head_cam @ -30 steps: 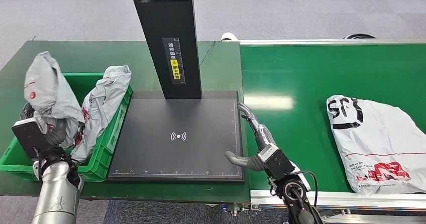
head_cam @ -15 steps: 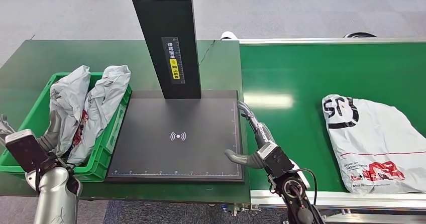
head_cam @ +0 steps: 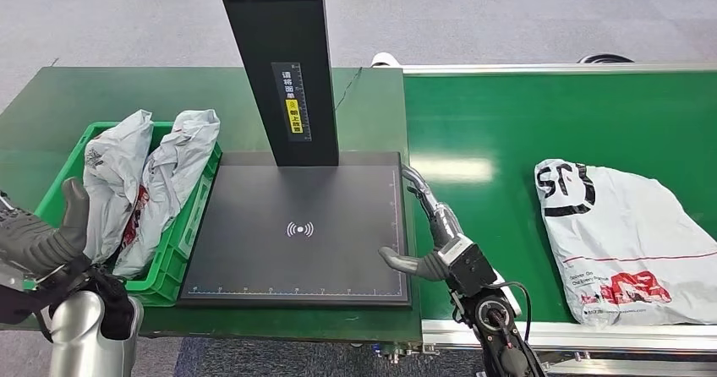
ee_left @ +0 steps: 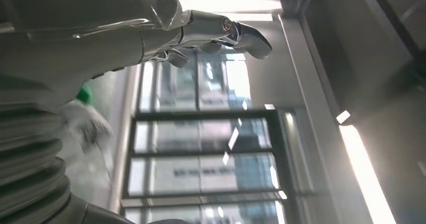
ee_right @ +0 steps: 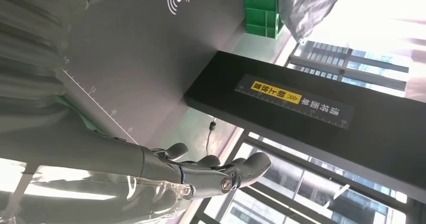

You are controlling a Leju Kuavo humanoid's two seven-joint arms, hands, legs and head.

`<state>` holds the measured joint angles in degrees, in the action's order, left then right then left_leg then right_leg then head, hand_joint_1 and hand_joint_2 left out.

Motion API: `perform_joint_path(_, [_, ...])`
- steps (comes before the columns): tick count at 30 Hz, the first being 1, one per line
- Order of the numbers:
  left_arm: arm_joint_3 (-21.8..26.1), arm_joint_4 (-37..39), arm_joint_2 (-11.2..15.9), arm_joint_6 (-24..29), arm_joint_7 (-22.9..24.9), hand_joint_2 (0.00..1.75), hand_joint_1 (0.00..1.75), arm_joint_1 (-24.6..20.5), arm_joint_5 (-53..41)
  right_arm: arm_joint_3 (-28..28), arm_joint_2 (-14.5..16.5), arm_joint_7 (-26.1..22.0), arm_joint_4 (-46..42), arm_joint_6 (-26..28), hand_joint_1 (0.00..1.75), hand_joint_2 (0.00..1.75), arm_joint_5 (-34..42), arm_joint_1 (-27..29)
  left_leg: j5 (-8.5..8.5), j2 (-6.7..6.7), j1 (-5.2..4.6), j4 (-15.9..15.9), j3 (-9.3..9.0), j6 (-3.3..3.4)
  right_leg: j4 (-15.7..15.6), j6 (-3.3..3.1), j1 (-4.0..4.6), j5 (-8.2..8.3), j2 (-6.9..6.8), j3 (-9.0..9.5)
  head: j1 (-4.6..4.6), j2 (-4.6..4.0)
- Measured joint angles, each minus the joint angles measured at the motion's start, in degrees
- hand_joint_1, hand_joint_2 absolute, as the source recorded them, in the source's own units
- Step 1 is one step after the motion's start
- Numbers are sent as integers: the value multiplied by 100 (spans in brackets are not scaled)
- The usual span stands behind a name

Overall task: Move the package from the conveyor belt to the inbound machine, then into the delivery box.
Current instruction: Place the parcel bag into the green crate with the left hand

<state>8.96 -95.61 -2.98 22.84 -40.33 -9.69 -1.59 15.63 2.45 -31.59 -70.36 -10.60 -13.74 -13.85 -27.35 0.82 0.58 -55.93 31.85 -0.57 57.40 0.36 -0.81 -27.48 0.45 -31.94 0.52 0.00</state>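
On the conveyor belt (head_cam: pixel 507 123), near its right end and close to the near edge, lies the white package (head_cam: pixel 621 242), flat, with bare green belt stretching between it and the inbound machine (head_cam: pixel 296 225). That machine's dark plate sits on the green table (head_cam: pixel 127 98) hard against the belt's left edge, its black column (head_cam: pixel 279 56) rising from the plate's far side. Over the plate's near right corner hangs the right hand (head_cam: pixel 427 237), holding nothing, fingers stretched out and apart, thumb reaching over the plate. At the table's left edge stands the green delivery box (head_cam: pixel 182 233), touching the plate's left side, with two crumpled grey bags (head_cam: pixel 144 183) inside, heaped above the rim. Just off the box's near left corner is the left hand (head_cam: pixel 38 242), fingers spread and nothing in it
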Motion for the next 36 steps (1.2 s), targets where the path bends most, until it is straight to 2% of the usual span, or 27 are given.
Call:
perform_joint_path(3, [-343,-284,-9,-513,0,175,0,102,93,0,0,-15,0,0,0,175,22,-8,0,2,0,0,0,0,0,0,0,0,-1,0,0,0])
perform_joint_path(8, [-790,-508,-15,-1072,0,175,0,215,141,-2,0,-26,-1,0,0,175,66,-17,0,0,1,0,0,0,0,0,1,0,0,-1,2,0])
perform_joint_path(14, [-1145,-566,-1,-1505,1,175,0,293,187,-2,0,-35,-2,-2,0,175,79,-15,0,-1,0,0,1,0,0,0,0,0,0,-2,0,0])
perform_joint_path(17, [-1332,-510,67,-2244,56,175,0,328,231,-2,0,-44,-4,-11,0,175,82,-9,0,0,0,0,0,0,-1,0,0,0,0,-2,1,0])
perform_joint_path(20, [-1556,-323,125,-2880,356,175,0,354,162,-13,0,-75,-23,-40,0,175,125,35,-1,-1,0,0,0,0,-1,0,0,0,0,-3,1,0])
perform_joint_path(25, [-1812,289,146,-3623,948,175,0,318,293,-112,0,-109,-76,-164,0,175,344,125,-1,-5,0,0,0,0,-1,0,0,0,1,-5,1,0])
perform_joint_path(36, [-2076,1507,125,-4269,1256,175,0,67,492,-229,30,-109,-81,-262,0,175,408,195,-1,-8,0,0,1,0,-1,0,0,0,2,-6,1,0])
